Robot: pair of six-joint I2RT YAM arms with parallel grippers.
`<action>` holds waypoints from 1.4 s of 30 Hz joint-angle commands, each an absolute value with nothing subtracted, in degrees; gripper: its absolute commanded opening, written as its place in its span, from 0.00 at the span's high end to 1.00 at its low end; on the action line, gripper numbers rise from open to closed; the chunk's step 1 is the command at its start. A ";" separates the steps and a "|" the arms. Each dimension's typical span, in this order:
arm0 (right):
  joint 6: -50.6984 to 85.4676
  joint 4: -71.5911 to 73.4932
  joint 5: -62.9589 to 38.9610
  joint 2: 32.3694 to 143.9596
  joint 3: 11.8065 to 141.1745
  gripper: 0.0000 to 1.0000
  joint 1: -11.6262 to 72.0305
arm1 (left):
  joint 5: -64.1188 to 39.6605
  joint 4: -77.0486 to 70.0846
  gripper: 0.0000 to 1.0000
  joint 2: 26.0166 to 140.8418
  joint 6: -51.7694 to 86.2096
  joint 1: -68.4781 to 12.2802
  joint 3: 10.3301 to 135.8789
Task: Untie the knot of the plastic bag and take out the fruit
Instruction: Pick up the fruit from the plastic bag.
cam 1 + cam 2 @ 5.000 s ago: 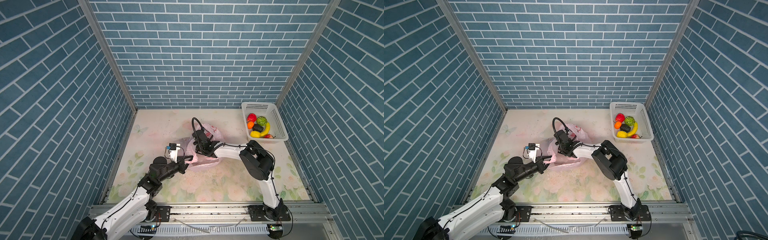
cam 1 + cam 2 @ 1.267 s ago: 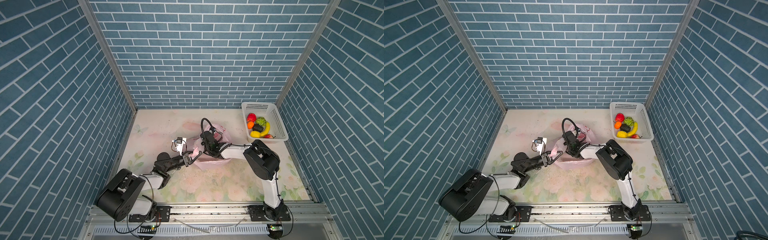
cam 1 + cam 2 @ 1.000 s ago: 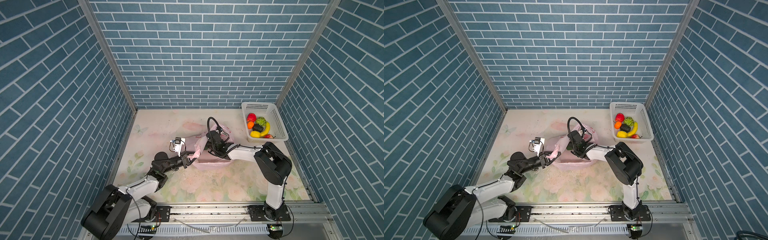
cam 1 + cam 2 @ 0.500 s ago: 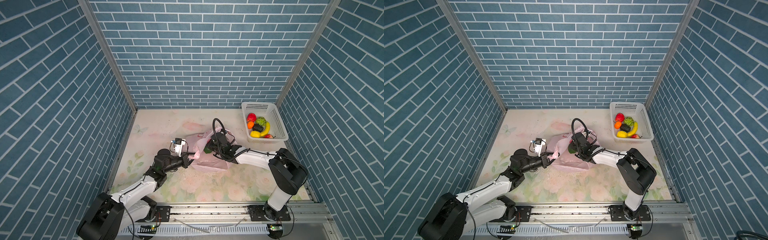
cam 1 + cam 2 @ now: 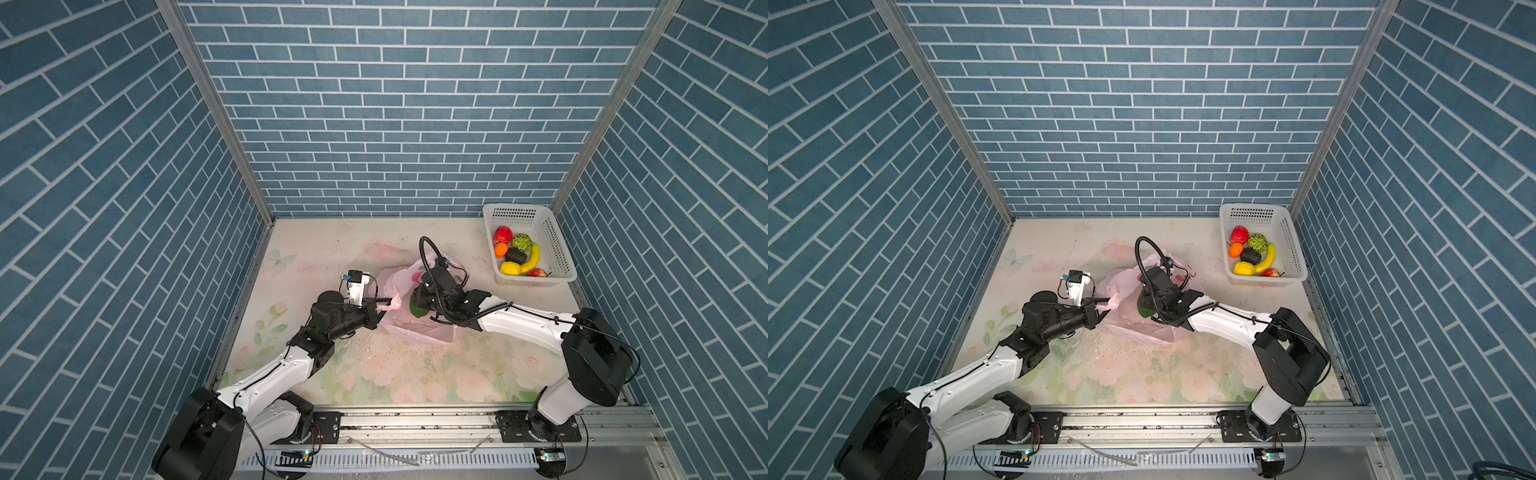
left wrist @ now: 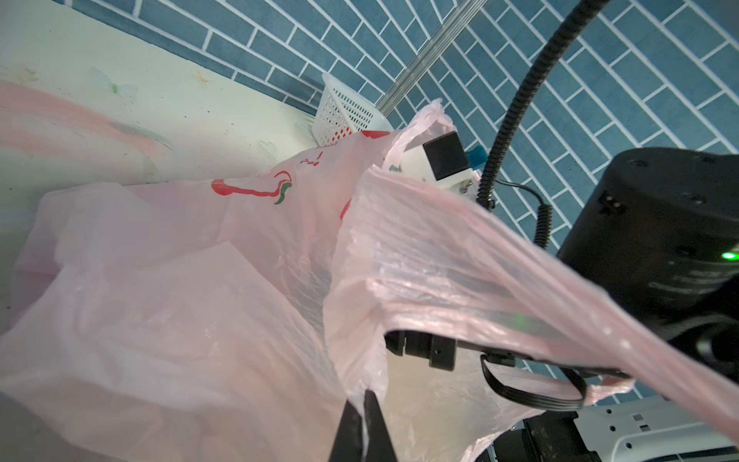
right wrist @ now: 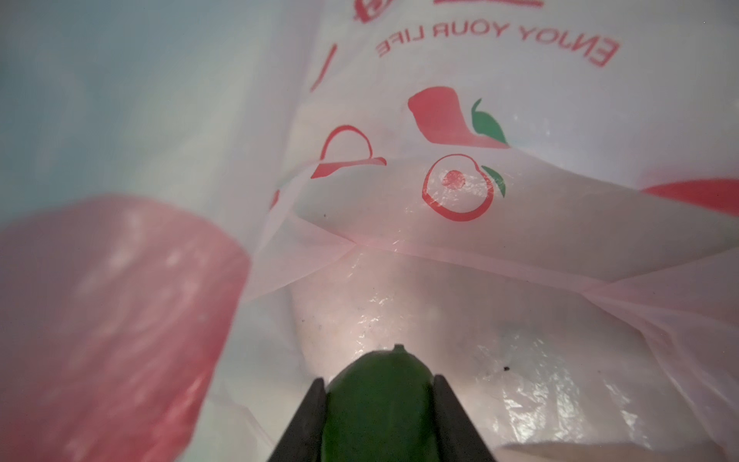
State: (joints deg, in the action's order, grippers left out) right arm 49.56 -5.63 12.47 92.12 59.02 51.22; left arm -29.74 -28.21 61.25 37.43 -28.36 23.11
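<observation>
3 walls enclose the cell, all faced in blue brick pattern with white joints. 2 metal corner posts rise at the rear corners. The surface bears a pale floral print, speckled with dark grit. An aluminium rail borders its front edge. Lighting is even.

light bright, even | shadows soft | right wrist view: foreground blurred

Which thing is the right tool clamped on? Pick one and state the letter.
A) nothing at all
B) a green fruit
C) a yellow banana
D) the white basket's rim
B: in the right wrist view a green fruit sits squeezed between the black fingers of the right tool, inside the plastic bag.
</observation>
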 commanded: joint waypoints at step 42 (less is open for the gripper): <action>27.82 -26.38 15.83 81.80 81.32 0.95 48.52 | -20.51 -6.87 1.00 62.93 31.43 -28.62 32.52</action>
State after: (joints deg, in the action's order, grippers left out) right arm 29.23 -22.81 16.25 83.94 77.60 51.31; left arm -21.61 -9.02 63.72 32.93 -28.42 31.05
